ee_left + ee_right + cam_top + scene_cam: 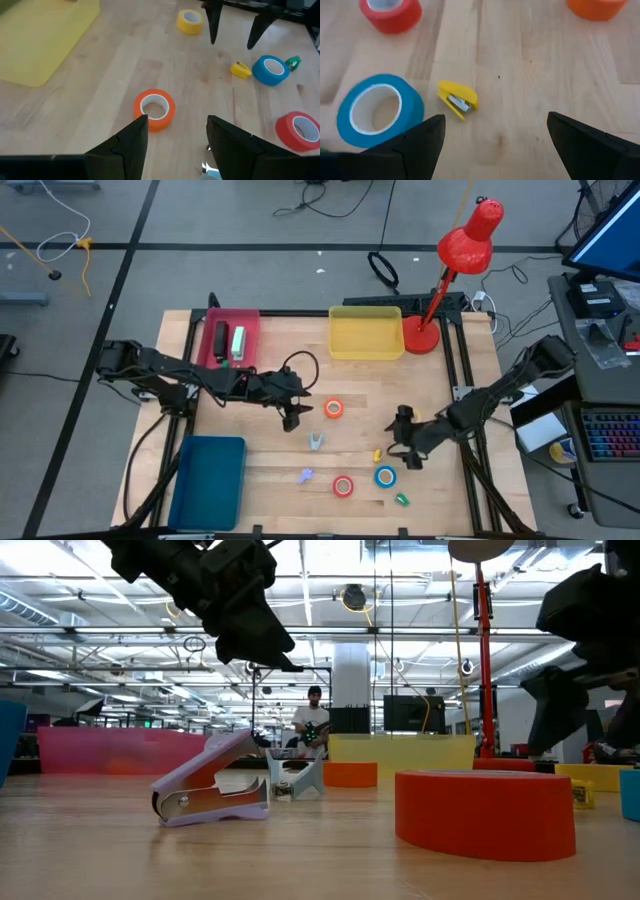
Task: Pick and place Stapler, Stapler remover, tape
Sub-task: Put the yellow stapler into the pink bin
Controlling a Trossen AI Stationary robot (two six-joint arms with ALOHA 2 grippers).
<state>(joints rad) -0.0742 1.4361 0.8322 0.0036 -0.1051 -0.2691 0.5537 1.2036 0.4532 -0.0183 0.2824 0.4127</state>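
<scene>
The left end effector (292, 417) is hovering released near the middle of the surface (270, 470), just beside the orange-red tape (333, 409). The red tape (343, 486) and blue tape (385, 476) are lying toward the near edge. The right end effector (401, 442) is hanging spread wide above a small yellow stapler (457, 99).

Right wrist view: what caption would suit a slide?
Open right gripper hovers over a small yellow stapler beside blue tape.
</scene>
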